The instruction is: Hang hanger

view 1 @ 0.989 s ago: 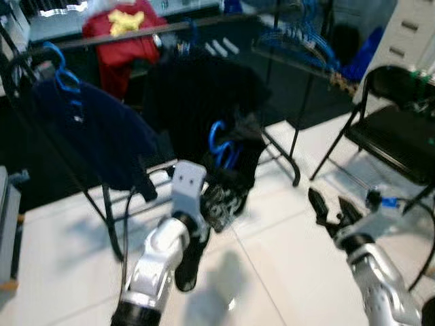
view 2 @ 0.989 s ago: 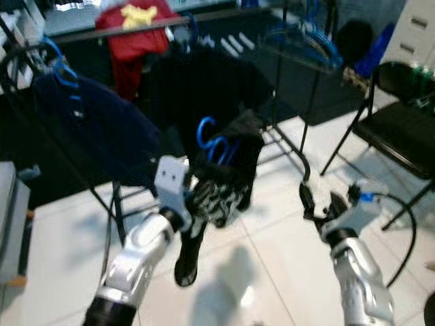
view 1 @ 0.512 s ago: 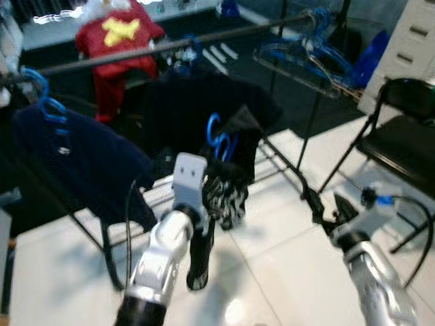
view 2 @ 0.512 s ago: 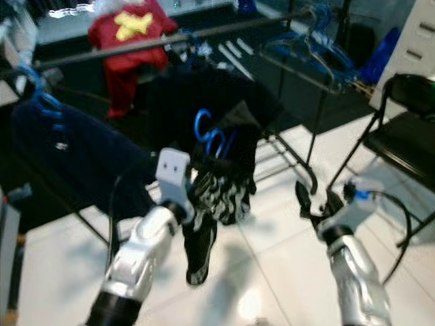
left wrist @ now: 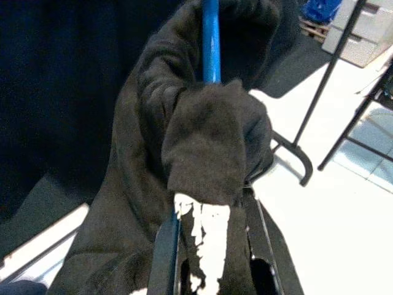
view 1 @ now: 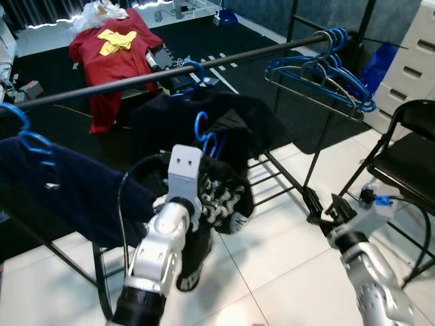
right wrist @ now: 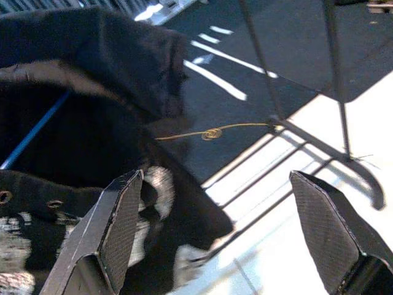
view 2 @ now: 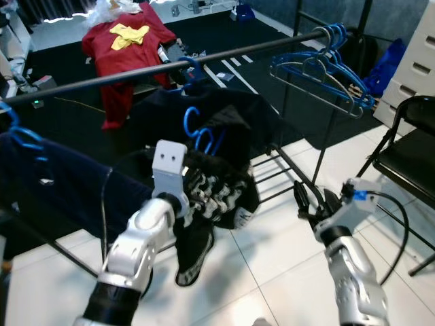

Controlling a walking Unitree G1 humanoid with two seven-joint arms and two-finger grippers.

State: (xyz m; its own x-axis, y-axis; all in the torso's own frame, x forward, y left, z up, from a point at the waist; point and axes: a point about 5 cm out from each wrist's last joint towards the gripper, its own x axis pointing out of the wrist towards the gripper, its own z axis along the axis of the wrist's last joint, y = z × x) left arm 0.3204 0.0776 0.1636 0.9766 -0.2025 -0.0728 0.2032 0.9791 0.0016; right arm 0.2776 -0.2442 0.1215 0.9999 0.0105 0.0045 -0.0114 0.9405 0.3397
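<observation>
Two arms up in the head views. Left gripper (left wrist: 209, 246) is clamped on a blue hanger (view 1: 207, 139) with a black garment (view 1: 228, 193) bunched over it; garment has a white print and hangs down past the wrist. Hanger sits below the clothes rail (view 1: 170, 71), hook upright and not over the rail, just in front of a black shirt (view 1: 231, 119) that hangs on the rail by its own blue hanger. Left wrist view adds what the head views can't resolve: the blue hanger shaft runs straight up out of the cloth, and both black fingers (left wrist: 164, 258) pinch the fabric wad from either side. Right gripper (view 1: 321, 207) hovers to the right of the garment, near it but apart, above the white tile floor (view 1: 285, 272). Right wrist view shows its fingers (right wrist: 116, 227) spread wide, holding nothing, pointed at the black garment and the rack's foot. Head views also show a navy garment (view 1: 75, 197) on a blue hanger at the left end of the rail, a cluster of bare blue hangers (view 1: 326, 64) at the right end, a red shirt (view 1: 112, 54) draped over something on the dark floor behind, and a black folding chair (view 1: 401, 156) at right.
</observation>
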